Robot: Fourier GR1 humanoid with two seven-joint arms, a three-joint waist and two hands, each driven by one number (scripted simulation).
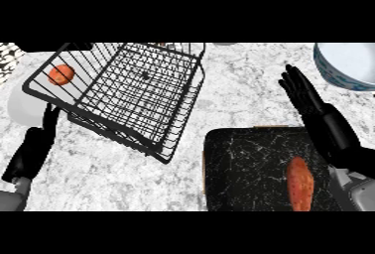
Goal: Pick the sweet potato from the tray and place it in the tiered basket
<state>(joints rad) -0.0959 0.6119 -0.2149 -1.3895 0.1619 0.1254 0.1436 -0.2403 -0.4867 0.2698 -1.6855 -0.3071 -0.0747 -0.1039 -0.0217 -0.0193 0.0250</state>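
- Your right hand (pixel 316 106), fingers straight, hovers beyond the black tray's (pixel 242 168) far right corner; sweet potato (pixel 299 183) not yet grasped.
- Next: lower and close round it.
- Left hand (pixel 33 149) rests open beside the wire tiered basket (pixel 132 89).

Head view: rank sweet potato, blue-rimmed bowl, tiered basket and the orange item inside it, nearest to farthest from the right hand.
From the right hand:
1. Blue-rimmed bowl, upper right corner, and sweet potato, on the black tray below the hand: too close to call.
2. Tiered basket, left of centre.
3. Orange item, at the basket's far left.
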